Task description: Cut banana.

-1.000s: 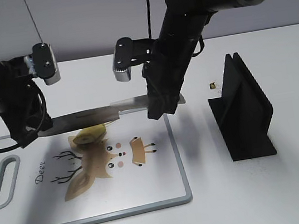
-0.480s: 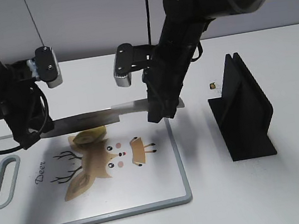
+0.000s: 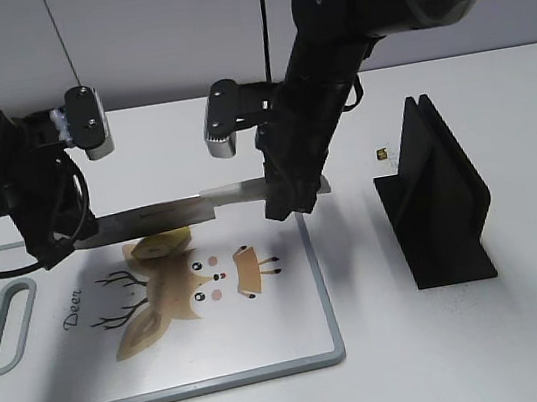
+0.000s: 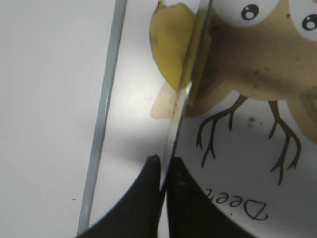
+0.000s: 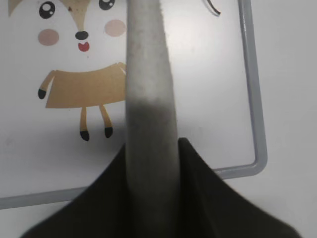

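A yellow banana piece (image 3: 159,244) lies on the white cutting board (image 3: 268,332) with a deer picture. A long knife (image 3: 159,213) hangs level just above the banana. My right gripper (image 3: 284,204) is shut on the knife's pale handle (image 5: 148,114). My left gripper (image 3: 53,245) is shut on the blade's tip end (image 4: 171,153). In the left wrist view the blade edge (image 4: 190,74) runs across the banana (image 4: 171,47), which shows on both sides of it.
A black knife stand (image 3: 435,201) stands on the table right of the board. A small dark object (image 3: 381,154) lies behind it. The board's handle slot (image 3: 9,326) is at its left end.
The knife and both grippers have hardly moved. The left arm has shifted very slightly downward.
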`<state>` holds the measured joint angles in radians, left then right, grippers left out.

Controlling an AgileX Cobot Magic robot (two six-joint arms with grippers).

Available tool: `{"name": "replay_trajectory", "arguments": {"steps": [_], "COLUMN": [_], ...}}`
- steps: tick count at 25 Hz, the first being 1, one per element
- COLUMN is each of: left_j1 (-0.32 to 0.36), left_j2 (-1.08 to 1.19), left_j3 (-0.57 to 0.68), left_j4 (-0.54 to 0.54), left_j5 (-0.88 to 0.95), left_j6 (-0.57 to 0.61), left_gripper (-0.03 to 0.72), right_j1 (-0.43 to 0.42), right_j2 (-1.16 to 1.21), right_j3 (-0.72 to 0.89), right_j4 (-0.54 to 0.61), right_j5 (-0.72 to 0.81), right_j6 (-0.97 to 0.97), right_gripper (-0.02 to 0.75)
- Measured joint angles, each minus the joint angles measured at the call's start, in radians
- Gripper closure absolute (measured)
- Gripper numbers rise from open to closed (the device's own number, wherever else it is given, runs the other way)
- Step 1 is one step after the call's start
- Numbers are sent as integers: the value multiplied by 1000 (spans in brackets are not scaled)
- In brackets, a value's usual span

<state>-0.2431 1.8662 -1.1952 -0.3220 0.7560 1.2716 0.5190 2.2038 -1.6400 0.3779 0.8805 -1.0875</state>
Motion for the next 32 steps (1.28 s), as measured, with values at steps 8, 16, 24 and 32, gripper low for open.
{"name": "replay_trajectory", "arguments": {"steps": [8, 16, 24, 32], "left_j1": [1, 3, 4, 5], "left_j2": [20, 29, 97, 113], "left_j3": [-7, -15, -21, -33], "left_j4": [0, -2, -18, -18], "left_j5": [1, 3, -6, 10], "left_j6": [2, 4, 8, 12], "left_gripper": [690, 690, 688, 687], "right_j1": [0, 0, -1, -1], "right_j2": [19, 48, 94, 87], "right_j3": [0, -6, 0, 31], "right_j4": [-6, -10, -18, -17], "right_j5": [-18, -22, -58, -84], "right_j6": [-2, -3, -2, -2], "right_gripper": [563, 562, 559, 559]}}
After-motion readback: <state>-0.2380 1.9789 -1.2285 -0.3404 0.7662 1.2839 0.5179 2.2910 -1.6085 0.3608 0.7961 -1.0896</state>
